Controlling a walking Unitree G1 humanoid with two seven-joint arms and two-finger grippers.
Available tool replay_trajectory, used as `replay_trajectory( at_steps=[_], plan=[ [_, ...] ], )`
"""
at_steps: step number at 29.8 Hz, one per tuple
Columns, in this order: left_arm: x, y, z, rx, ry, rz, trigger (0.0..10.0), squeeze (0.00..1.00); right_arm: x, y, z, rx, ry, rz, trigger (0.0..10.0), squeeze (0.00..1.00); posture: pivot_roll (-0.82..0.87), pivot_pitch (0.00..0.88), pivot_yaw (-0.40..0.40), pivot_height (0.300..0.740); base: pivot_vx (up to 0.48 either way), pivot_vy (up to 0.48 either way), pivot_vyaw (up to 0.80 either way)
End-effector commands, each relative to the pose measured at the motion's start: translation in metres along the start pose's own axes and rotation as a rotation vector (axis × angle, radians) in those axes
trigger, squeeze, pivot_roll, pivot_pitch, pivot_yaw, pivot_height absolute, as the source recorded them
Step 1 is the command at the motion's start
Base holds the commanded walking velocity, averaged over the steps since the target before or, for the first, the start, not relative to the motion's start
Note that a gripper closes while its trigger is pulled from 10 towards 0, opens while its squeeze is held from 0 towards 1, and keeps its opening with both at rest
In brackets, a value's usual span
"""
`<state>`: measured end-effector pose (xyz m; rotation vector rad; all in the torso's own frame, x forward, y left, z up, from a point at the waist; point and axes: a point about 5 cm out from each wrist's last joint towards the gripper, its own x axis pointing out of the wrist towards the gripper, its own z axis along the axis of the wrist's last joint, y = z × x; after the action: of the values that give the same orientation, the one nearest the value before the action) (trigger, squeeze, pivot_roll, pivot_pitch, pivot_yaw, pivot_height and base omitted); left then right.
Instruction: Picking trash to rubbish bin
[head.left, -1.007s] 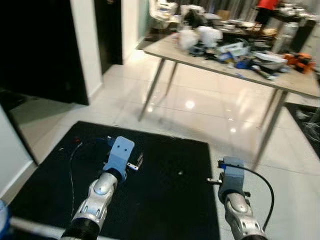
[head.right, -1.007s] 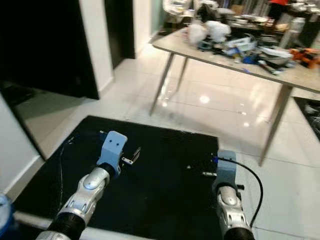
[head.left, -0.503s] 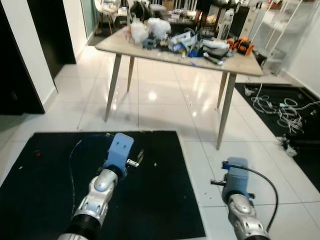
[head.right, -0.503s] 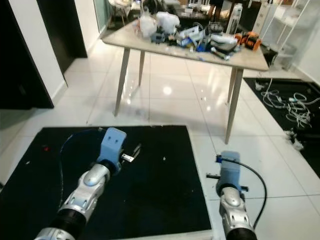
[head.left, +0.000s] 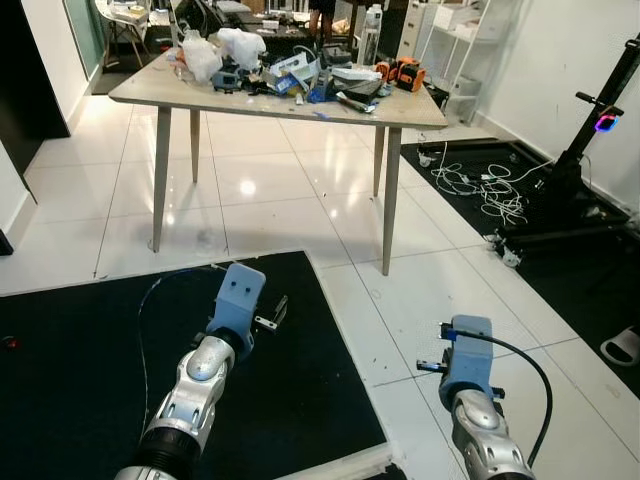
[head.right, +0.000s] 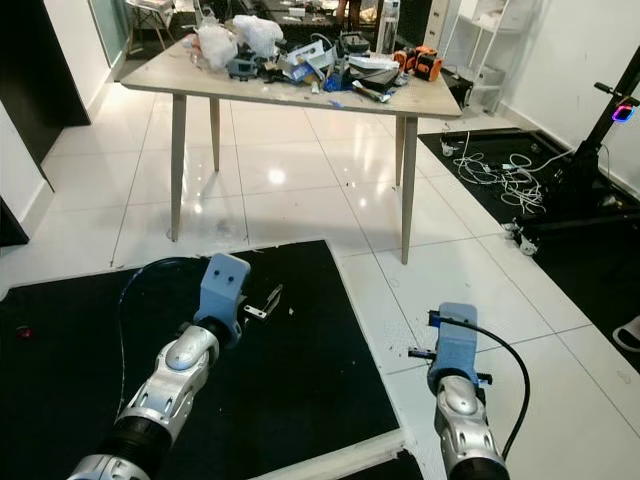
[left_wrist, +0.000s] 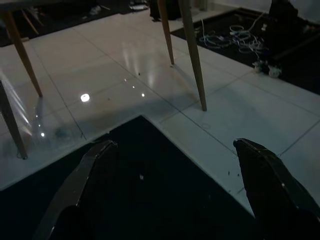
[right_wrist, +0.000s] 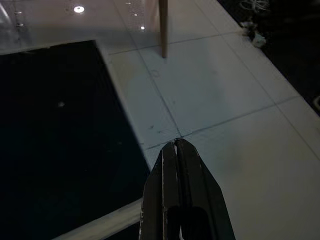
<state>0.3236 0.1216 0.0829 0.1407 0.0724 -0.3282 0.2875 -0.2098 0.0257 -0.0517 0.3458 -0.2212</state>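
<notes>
No rubbish bin can be made out. White plastic bags (head.left: 225, 48) and mixed clutter lie on a wooden table (head.left: 150, 92) ahead. My left gripper (left_wrist: 172, 145) hangs open with nothing between its fingers, above the corner of a black floor mat (head.left: 80, 380). My right gripper (right_wrist: 175, 144) is shut and holds nothing, over white tiles beside the mat's edge. Both arms reach forward at low height, the left arm (head.left: 205, 365) over the mat and the right arm (head.left: 470, 420) over the tiles.
Tangled cables (head.left: 480, 190) lie on a dark mat to the right, next to a black stand (head.left: 585, 150) with a lit tip. White shelving (head.left: 440, 30) stands behind the table. A dark doorway edge (head.left: 20, 110) is at far left. Glossy tiles stretch between mat and table.
The camera has swung to the right: the dark doorway slid out to the left, and the cables and black stand came into view. Both arms keep the same pose.
</notes>
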Motion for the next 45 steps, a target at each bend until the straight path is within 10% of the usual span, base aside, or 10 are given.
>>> replay_trajectory(
  at_steps=[1, 45],
  plan=[
    [-0.0018, -0.0025, -0.0006, -0.022, -0.011, -0.001, 10.0, 0.0, -0.0002, -0.0011, 0.0011, 0.0, -0.01, -0.001, 10.0, 0.0, -0.08, 0.048, -0.029, 0.74, 0.304, 0.0, 0.0],
    [-0.0034, -0.0071, 0.002, 0.0, -0.037, -0.046, 10.0, 0.0, -0.0017, 0.0032, 0.0007, -0.001, -0.016, 0.016, 10.0, 0.0, -0.08, 0.05, -0.02, 0.74, 0.469, 0.0, 0.0]
  ],
)
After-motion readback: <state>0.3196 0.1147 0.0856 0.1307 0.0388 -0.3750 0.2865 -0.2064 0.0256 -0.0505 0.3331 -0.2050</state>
